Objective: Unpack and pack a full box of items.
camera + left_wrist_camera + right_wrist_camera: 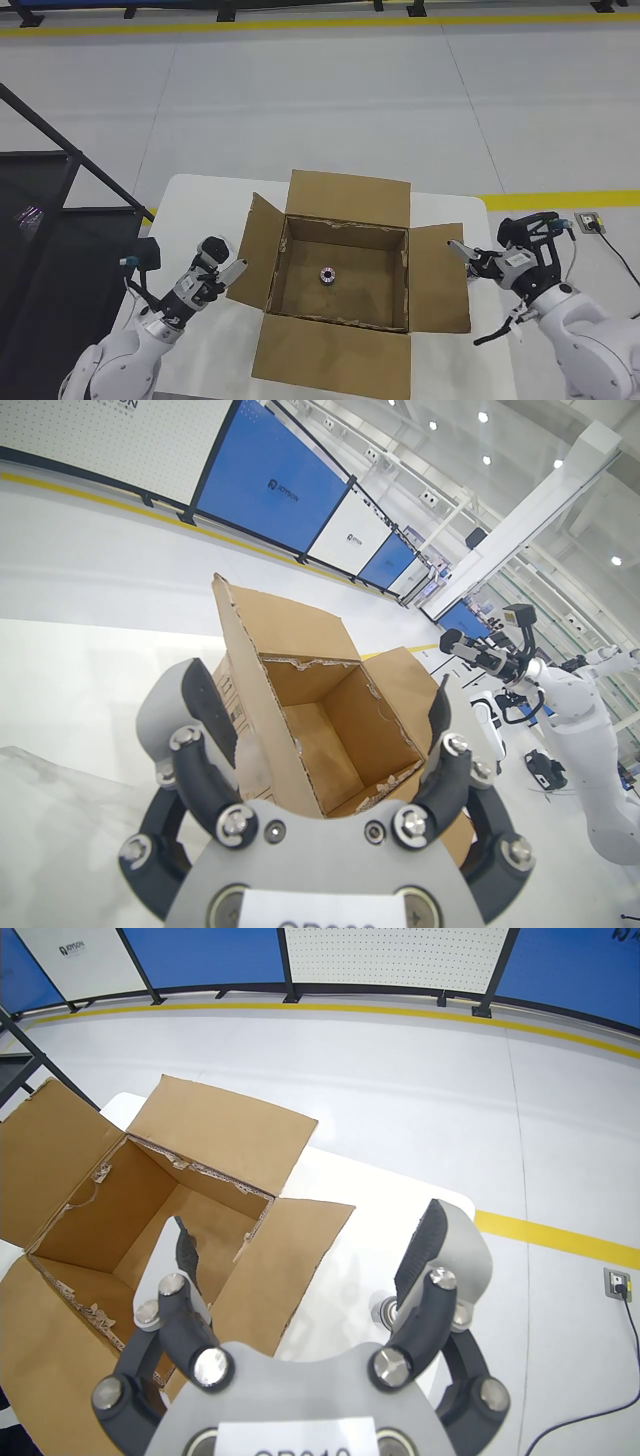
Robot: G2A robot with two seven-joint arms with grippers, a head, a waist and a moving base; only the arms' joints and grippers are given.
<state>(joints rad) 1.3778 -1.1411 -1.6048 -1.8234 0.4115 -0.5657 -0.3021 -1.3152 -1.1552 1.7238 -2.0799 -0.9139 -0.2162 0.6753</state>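
Four flaps of the cardboard box [348, 198] lie folded outward, and we see it standing open in the middle of the white table [200, 205]. On the box's floor, near its middle, lies one small round metal ring [327, 275], apart from every wall. Our left gripper [320, 680] hangs just outside the left flap, fingers spread wide with nothing between them. It points toward the box opening, and we cannot tell whether it touches the cardboard. Our right gripper [305, 1213] sits on the opposite side, over the table just beyond the right flap, likewise released and empty. Both grippers are well apart from the ring. Past the table we see a pale floor crossed by a yellow line [560, 200], with a socket [588, 220] set in the floor beside that line, near the right arm.
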